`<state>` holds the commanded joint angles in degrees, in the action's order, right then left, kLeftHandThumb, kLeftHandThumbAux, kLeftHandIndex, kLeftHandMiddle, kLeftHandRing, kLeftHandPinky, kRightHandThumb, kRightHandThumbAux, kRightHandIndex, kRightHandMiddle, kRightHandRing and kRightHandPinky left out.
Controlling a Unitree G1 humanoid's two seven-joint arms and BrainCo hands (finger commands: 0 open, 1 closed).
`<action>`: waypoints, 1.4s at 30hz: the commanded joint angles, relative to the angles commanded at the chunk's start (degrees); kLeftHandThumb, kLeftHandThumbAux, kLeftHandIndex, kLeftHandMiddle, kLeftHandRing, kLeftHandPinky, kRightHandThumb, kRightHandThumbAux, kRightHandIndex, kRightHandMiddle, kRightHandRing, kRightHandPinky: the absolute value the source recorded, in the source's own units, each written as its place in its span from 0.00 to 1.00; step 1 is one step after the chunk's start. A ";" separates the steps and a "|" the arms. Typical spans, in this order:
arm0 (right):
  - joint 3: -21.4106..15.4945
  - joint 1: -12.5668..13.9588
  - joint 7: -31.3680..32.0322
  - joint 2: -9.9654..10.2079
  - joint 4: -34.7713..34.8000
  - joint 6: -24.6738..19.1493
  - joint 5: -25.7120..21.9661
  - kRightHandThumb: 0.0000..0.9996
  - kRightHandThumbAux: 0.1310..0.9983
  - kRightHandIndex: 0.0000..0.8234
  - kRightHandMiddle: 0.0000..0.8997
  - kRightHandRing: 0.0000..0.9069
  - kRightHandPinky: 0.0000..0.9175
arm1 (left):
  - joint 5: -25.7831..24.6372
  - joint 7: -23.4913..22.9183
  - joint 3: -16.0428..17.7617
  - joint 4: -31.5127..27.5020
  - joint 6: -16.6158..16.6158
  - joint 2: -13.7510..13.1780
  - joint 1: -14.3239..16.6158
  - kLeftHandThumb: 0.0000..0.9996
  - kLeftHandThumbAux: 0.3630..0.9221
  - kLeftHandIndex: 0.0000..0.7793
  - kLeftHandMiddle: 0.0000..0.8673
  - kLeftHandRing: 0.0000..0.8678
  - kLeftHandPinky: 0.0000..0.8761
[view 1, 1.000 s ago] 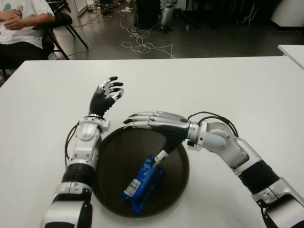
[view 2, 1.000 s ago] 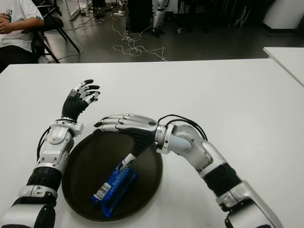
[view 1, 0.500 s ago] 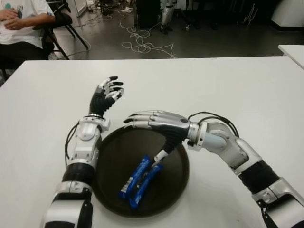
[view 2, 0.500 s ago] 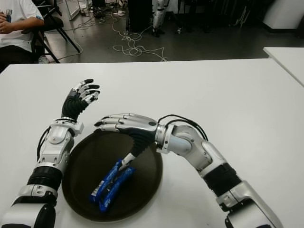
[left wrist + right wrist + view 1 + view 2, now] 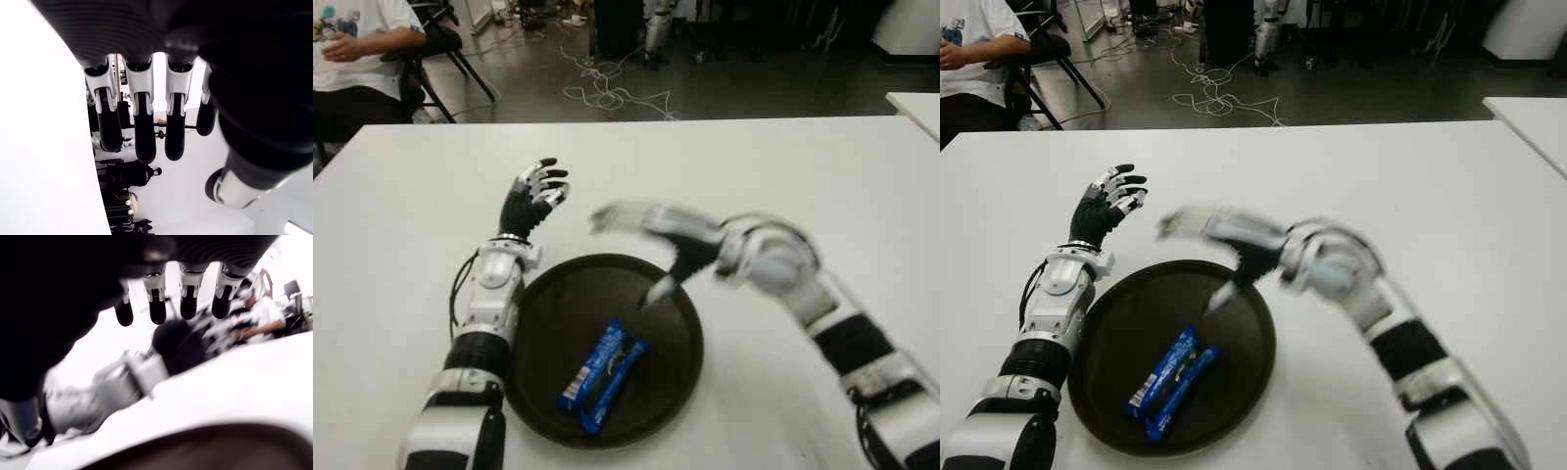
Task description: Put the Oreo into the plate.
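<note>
The blue Oreo pack (image 5: 603,375) lies in the plate (image 5: 558,304); right hand (image 5: 651,235) spread, empty, above.

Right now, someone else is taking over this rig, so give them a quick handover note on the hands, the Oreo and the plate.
Right hand: open, holding nothing, raised above the far rim of the round dark brown plate.
Left hand: open, idle, showing over the white table just beyond the plate's left side.
Blue Oreo packet: lying flat inside the plate, clear of both hands.
Done: Oreo is in the plate.
Left: probably only moving the right arm clear.
</note>
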<state>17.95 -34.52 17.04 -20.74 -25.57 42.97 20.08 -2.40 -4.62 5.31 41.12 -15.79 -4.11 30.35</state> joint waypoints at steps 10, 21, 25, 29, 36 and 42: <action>-8.21 -10.06 -10.52 -1.50 -26.68 0.21 -2.52 0.00 0.56 0.01 0.03 0.01 0.01 | -0.19 0.65 0.36 -0.64 -0.06 -0.15 -0.64 0.23 0.65 0.26 0.33 0.31 0.33; -16.12 -14.28 -16.56 1.03 -44.12 -8.16 -9.52 0.06 0.73 0.17 0.20 0.19 0.18 | -0.45 0.57 0.90 -0.90 -0.38 -0.67 -1.01 0.23 0.67 0.24 0.33 0.32 0.33; -21.04 -15.43 -15.90 1.84 -47.24 -14.21 -14.28 0.11 0.79 0.24 0.26 0.25 0.25 | -0.05 1.78 1.23 -0.19 -1.13 -0.89 -0.68 0.22 0.67 0.24 0.33 0.31 0.32; -23.74 -14.83 -16.99 3.00 -49.49 -19.15 -16.42 0.17 0.81 0.28 0.29 0.28 0.30 | 0.11 2.94 1.53 0.71 -2.25 -1.00 -0.29 0.22 0.66 0.24 0.32 0.30 0.31; -26.33 -15.90 -20.85 4.81 -50.27 -25.69 -17.52 0.19 0.81 0.30 0.31 0.32 0.35 | -0.32 4.50 2.71 3.72 -4.06 -1.51 0.94 0.24 0.65 0.21 0.29 0.28 0.27; -25.49 -17.05 -22.88 6.37 -49.90 -26.79 -15.74 0.19 0.81 0.32 0.33 0.36 0.39 | -0.28 5.54 3.53 5.76 -5.15 -1.84 1.86 0.25 0.65 0.16 0.25 0.23 0.20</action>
<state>-7.55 -51.56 -5.83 -14.37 -75.47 16.18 4.34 -2.68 0.92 8.84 46.88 -20.93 -5.94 32.21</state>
